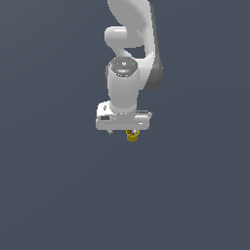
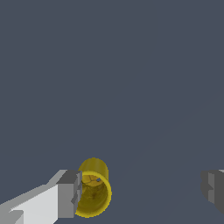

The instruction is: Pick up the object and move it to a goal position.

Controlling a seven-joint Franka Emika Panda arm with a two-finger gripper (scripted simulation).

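Note:
The object, a tiny yellow-gold cup (image 1: 132, 135), sits just under my white gripper (image 1: 124, 132) in the exterior view. In the wrist view the cup (image 2: 93, 188) shows its round open rim and lies right beside one grey fingertip (image 2: 69, 192). The other fingertip (image 2: 213, 188) stands far off at the opposite edge. My gripper (image 2: 142, 190) is open wide, with the cup between the fingers but close against one of them. I cannot tell whether that finger touches the cup. No goal marker shows in either view.
A plain dark grey-blue ground (image 1: 58, 195) fills both views. The white arm (image 1: 129, 44) rises behind the gripper in the exterior view. No other objects show.

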